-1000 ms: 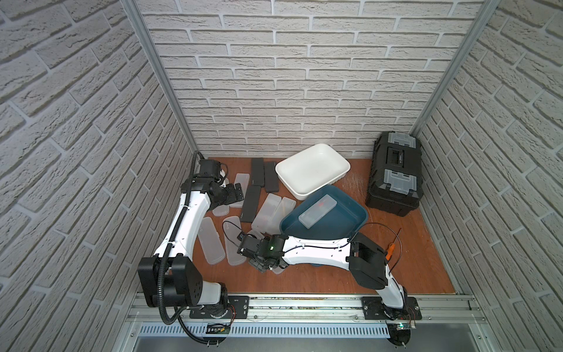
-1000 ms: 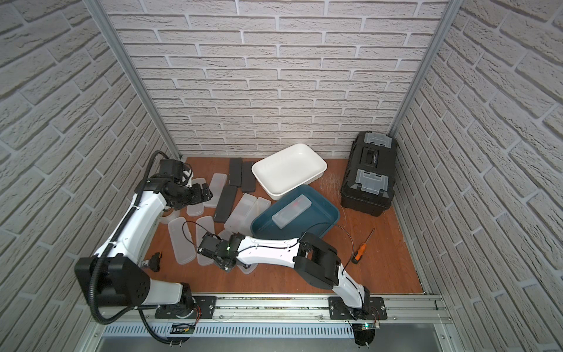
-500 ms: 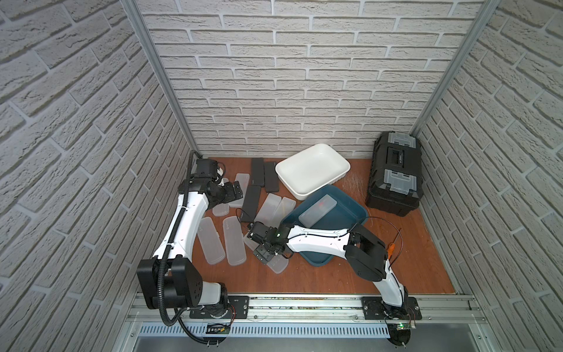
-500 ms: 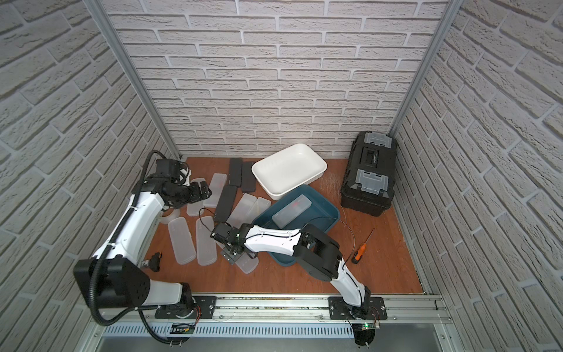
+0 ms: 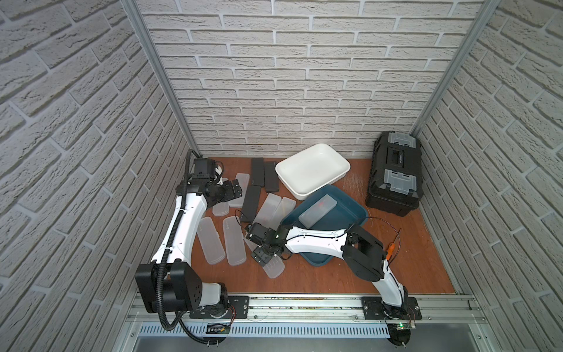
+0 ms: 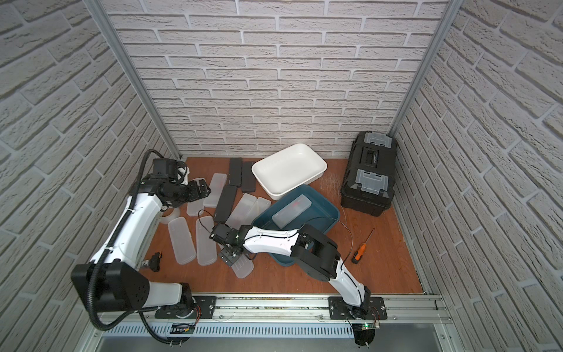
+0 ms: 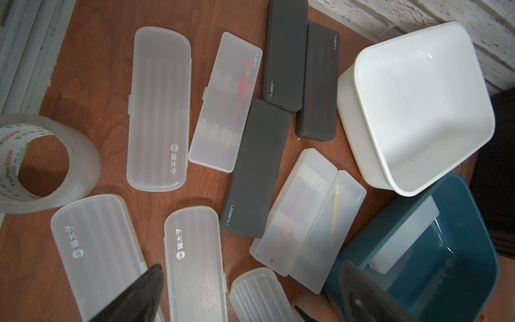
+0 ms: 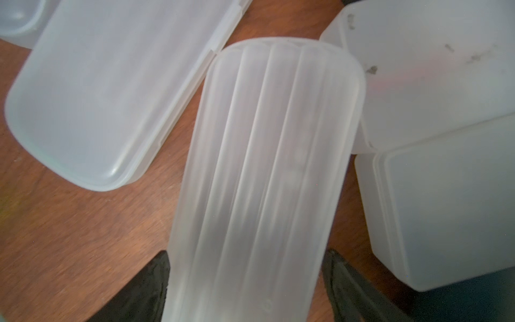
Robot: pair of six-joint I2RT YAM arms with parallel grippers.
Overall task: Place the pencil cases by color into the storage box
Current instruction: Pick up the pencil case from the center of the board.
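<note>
My right gripper (image 8: 246, 252) is open and straddles the middle of a ribbed frosted pencil case (image 8: 264, 167) lying on the floor; bare floor shows beside one finger. In both top views this case (image 5: 274, 268) (image 6: 243, 268) pokes out in front of the gripper (image 5: 262, 256). My left gripper (image 7: 252, 266) hangs open and empty above the spread of cases at the back left (image 5: 237, 189). Three black cases (image 5: 257, 172) (image 5: 271, 176) (image 5: 251, 204) and several frosted ones (image 5: 210, 240) lie about. The blue storage box (image 5: 353, 210) holds one frosted case (image 5: 316, 210). The white box (image 5: 313, 173) has nothing in it.
A black toolbox (image 5: 393, 173) stands in the back right corner. An orange screwdriver (image 6: 361, 248) lies on the floor at the right. A clear tape roll (image 7: 36, 161) sits near the left arm. A small black part (image 6: 154, 260) lies near the left wall. Brick walls close in on three sides.
My right gripper has opened and shifted slightly right and back over the ribbed frosted case, which now shows in front of it. The left arm has barely moved.
</note>
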